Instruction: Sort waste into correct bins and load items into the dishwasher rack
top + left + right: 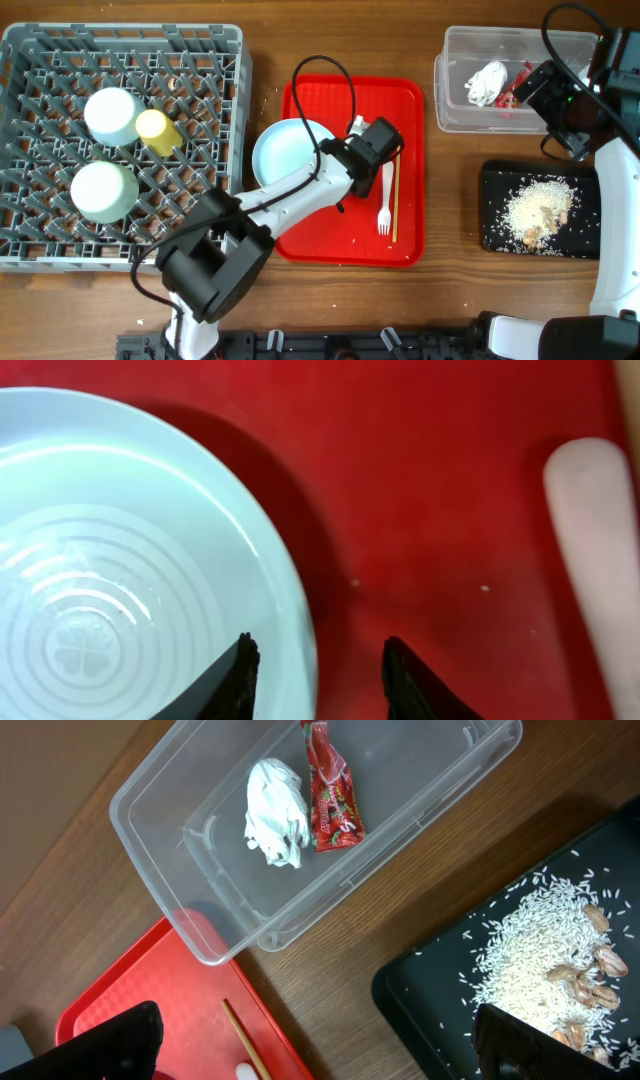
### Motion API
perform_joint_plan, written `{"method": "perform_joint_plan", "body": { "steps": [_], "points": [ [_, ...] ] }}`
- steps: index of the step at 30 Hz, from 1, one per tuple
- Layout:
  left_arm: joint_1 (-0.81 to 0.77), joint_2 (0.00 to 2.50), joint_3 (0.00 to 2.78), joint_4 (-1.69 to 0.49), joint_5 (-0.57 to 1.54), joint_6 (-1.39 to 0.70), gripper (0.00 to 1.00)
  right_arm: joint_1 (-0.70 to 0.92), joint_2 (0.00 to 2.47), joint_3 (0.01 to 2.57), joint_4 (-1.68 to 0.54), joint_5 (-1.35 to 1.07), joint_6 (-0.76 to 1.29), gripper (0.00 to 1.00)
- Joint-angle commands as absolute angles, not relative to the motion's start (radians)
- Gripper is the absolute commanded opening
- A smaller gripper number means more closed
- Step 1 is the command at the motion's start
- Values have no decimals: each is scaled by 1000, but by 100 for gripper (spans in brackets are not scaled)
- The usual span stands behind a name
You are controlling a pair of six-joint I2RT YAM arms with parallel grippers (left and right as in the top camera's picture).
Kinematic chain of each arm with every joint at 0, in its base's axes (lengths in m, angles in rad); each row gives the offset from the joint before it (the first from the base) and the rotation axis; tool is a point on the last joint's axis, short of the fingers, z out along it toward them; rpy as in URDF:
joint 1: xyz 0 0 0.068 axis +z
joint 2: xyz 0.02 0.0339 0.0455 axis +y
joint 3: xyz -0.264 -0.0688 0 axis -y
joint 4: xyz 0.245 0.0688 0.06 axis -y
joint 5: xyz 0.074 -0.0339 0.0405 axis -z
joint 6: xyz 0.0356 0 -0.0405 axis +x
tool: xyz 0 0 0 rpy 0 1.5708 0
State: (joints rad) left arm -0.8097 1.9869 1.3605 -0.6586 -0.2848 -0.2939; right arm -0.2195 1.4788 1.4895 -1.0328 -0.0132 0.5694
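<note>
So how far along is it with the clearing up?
Mostly done. The tissue and red wrapper lie in the clear tub, the food scraps on the black tray; the pale bowl, mint bowl and yellow cup sit in the rack. In hand: the left gripper straddles the rim of the blue plate, jaws apart. Still to go: plate, fork and chopsticks, all on the red tray.

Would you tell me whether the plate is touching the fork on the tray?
Apart. The left wrist view shows the plate and the fork handle separated by a wide strip of bare tray.
</note>
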Motion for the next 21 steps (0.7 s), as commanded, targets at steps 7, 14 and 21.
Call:
{"method": "perform_joint_plan", "body": {
  "steps": [7, 14, 21],
  "points": [
    [-813, 2065, 1355, -664, -357, -299, 27, -220, 1467, 1496, -1032, 7, 550, 100],
    [-815, 2075, 1354, -664, -399, -295, 13, -220, 1467, 1496, -1032, 7, 551, 100],
    [-830, 2076, 1355, -663, -509, -291, 4, -220, 1467, 1496, -1032, 7, 550, 100]
  ]
}}
